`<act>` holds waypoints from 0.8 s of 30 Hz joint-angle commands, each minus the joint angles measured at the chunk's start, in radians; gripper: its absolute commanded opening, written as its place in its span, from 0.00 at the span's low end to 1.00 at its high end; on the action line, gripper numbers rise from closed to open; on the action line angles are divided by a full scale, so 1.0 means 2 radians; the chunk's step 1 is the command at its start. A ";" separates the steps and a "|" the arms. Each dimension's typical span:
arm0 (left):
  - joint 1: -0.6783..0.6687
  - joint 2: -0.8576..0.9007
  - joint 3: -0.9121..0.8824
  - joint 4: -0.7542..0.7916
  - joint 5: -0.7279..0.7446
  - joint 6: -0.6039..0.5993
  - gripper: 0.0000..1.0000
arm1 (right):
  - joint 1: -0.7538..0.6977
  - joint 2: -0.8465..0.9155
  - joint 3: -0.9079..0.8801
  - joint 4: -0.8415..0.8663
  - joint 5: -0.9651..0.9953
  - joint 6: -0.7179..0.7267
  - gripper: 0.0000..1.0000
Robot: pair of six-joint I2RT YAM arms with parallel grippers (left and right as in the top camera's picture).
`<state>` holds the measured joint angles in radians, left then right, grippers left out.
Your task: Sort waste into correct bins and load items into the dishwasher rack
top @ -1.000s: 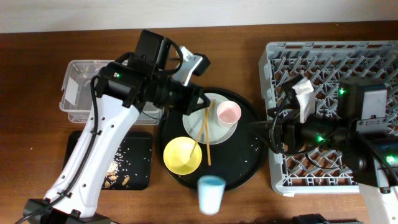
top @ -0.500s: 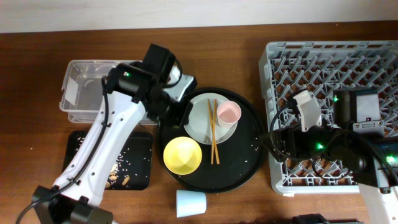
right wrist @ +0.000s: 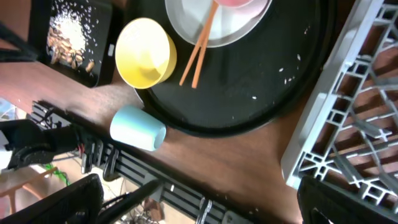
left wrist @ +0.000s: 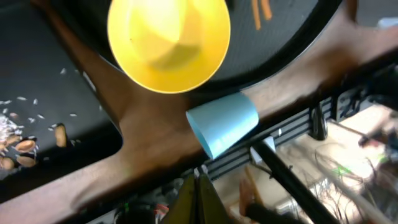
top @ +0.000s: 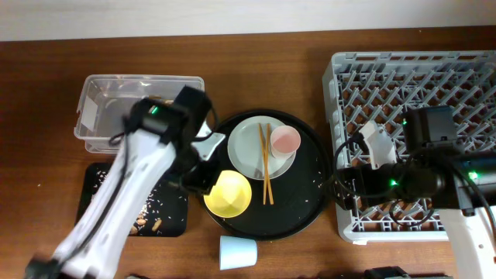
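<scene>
A light blue cup [top: 238, 252] lies on its side on the table in front of the round black tray [top: 310, 198]; it also shows in the left wrist view [left wrist: 222, 123] and the right wrist view [right wrist: 138, 127]. On that tray are a yellow bowl [top: 227, 192], a pale plate [top: 249, 151], a pink cup [top: 285, 139] and wooden chopsticks [top: 266, 167]. My left gripper [top: 200, 174] is shut and empty, next to the bowl's left rim. My right gripper [top: 342, 184] is open and empty by the grey rack [top: 411, 93]. Foil and tissue are out of view.
The clear tub [top: 101, 105] stands at the back left. The black rectangular tray [top: 174, 209] in front of it holds beige scraps and rice crumbs [top: 143, 221]. Rice crumbs dot the round tray. The blue cup lies close to the table's front edge.
The blue cup fell from the round tray's front edge onto the table. The chopsticks now lie across the plate. My left arm swung from the plate down to the bowl's left side.
</scene>
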<state>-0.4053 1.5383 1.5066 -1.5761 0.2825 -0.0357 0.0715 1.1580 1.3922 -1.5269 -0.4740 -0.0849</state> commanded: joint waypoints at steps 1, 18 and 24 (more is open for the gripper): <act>0.001 -0.119 -0.075 0.045 -0.010 -0.079 0.13 | 0.000 0.001 0.006 -0.007 0.004 -0.002 0.98; 0.001 -0.270 -0.457 0.300 0.206 -0.122 0.48 | 0.000 0.001 0.006 -0.013 0.008 -0.008 0.98; 0.001 -0.270 -0.518 0.377 0.231 -0.122 0.48 | 0.000 0.001 0.006 -0.013 0.008 -0.008 0.99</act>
<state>-0.4053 1.0077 0.5228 -0.8680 0.6815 -0.2813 0.0715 1.1606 1.3933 -1.5494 -0.4675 -0.0887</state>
